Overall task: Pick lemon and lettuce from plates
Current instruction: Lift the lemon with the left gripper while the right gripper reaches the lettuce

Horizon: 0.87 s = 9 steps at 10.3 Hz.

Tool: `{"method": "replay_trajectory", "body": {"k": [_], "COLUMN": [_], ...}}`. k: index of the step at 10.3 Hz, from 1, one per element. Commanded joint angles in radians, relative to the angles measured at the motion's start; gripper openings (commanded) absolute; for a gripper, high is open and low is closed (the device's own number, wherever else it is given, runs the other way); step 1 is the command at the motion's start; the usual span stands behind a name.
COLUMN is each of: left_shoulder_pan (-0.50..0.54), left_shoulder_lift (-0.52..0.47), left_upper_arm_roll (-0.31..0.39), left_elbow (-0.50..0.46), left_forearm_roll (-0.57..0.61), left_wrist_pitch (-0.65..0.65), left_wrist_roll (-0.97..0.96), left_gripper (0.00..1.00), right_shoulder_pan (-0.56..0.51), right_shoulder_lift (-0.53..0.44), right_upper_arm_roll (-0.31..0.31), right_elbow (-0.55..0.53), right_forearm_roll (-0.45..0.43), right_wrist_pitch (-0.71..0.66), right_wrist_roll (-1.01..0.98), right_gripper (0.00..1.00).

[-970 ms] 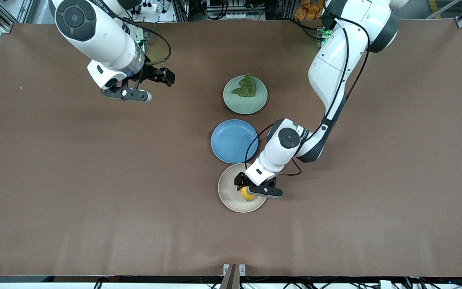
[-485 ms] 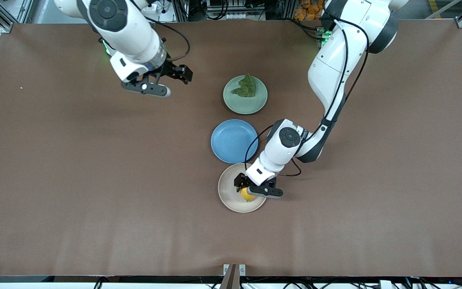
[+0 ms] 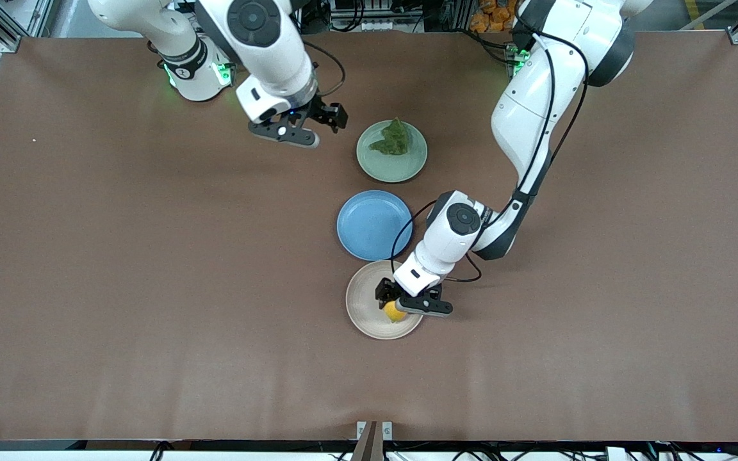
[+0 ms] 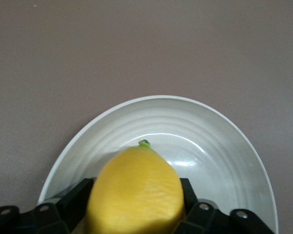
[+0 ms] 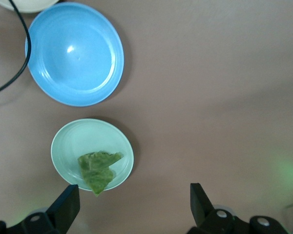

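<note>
While the left arm bends sharply at the elbow and reaches down over the beige plate (image 3: 364, 307), the left gripper (image 3: 400, 308) pinches the lemon (image 3: 394, 312) between its two fingers (image 4: 71, 202), one pad on each flank of the fruit. The lemon's green-tipped end points toward the plate's rim at the top of the left wrist view (image 4: 136, 192); whether it rests on the plate or is just clear of it cannot be told. On the front view's clock face, taking the blue plate (image 3: 374, 225) as the centre, the beige plate sits at about six o'clock, its rim close against the blue one, and the mint plate (image 3: 391, 152) at about one o'clock, near it. The lettuce (image 3: 394, 139) lies on the mint plate, toward the rim nearest the robots' bases. The right arm slants down from its base, its wrist tilted, and the right gripper (image 3: 318, 125) hangs over bare table just beside the mint plate, toward the right arm's end, fingers (image 5: 67, 208) spread wide and holding nothing.
</note>
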Motion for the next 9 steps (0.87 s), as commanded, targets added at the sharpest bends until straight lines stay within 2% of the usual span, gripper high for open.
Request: {"method": "replay_trajectory", "body": {"k": [1, 3, 5, 7, 9], "left_shoulder_pan": [-0.007, -0.003, 0.001, 0.017, 0.045], "left_shoulder_lift": [0.012, 0.003, -0.012, -0.066, -0.118], "left_upper_arm_roll": [0.005, 0.005, 0.005, 0.005, -0.004], "left_elbow": [0.015, 0.015, 0.015, 0.019, 0.019], "left_forearm_roll": [-0.02, -0.014, -0.014, -0.023, -0.026], "left_wrist_pitch": [0.017, 0.013, -0.009, -0.202, -0.263], "left_wrist_roll": [-0.008, -0.006, -0.006, -0.006, -0.005], "left_gripper": [0.64, 0.61, 0.57, 0.54, 0.54], "right_shoulder_pan": [0.095, 0.167, 0.191, 0.217, 0.243], "right_shoulder_lift": [0.011, 0.076, 0.101, 0.13, 0.182], "right_upper_arm_roll": [-0.009, -0.009, -0.01, -0.009, -0.01], "right_elbow": [-0.059, -0.059, -0.057, -0.057, -0.057], "right_forearm_roll": [0.01, 0.005, -0.001, -0.001, -0.001], "right_wrist_pitch": [0.115, 0.204, 0.209, 0.229, 0.307], "right_wrist_roll": [0.106, 0.195, 0.206, 0.251, 0.306], "right_gripper": [1.0, 1.0, 1.0, 1.0, 1.0]}}
